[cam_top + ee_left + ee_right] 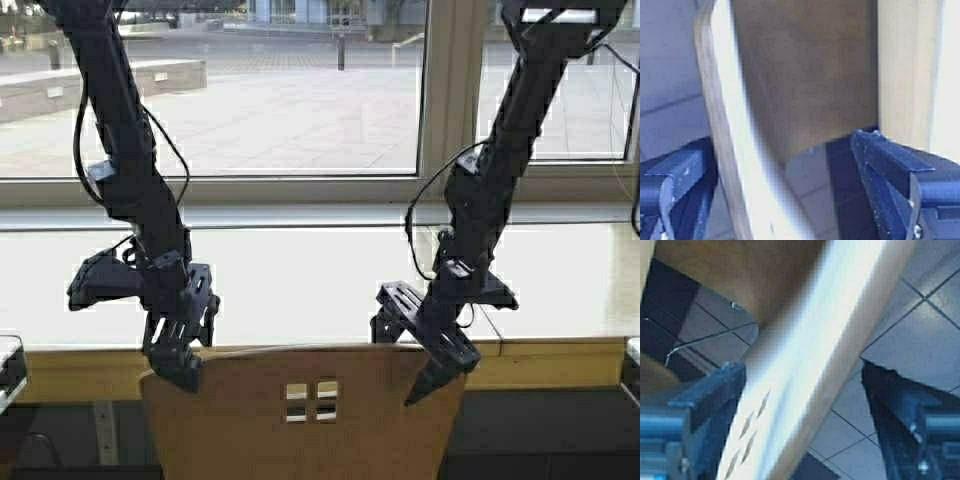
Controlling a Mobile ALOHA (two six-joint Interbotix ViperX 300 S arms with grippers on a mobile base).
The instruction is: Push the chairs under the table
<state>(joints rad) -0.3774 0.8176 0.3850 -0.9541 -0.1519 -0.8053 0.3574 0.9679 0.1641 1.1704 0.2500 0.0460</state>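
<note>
Both grippers straddling the top of the chair backrest, jaws spread wide.

Left gripper [178,345] over the chair's [300,415] left top corner, right gripper [430,350] over the right; backrest edge between the open fingers [890,160] without visible contact, likewise at the right fingers [710,390]. Directly ahead, the table [560,360] with yellowish front edge, below the window [300,100].

Legible text, labels, brands, nos., signs: none, all views. Chair backrest [300,420] betw. left gripper [180,350] & right gripper [425,345]: 4 sq. holes only, no marking. Table [320,285] beyond both grippers: no lettering on top.
</note>
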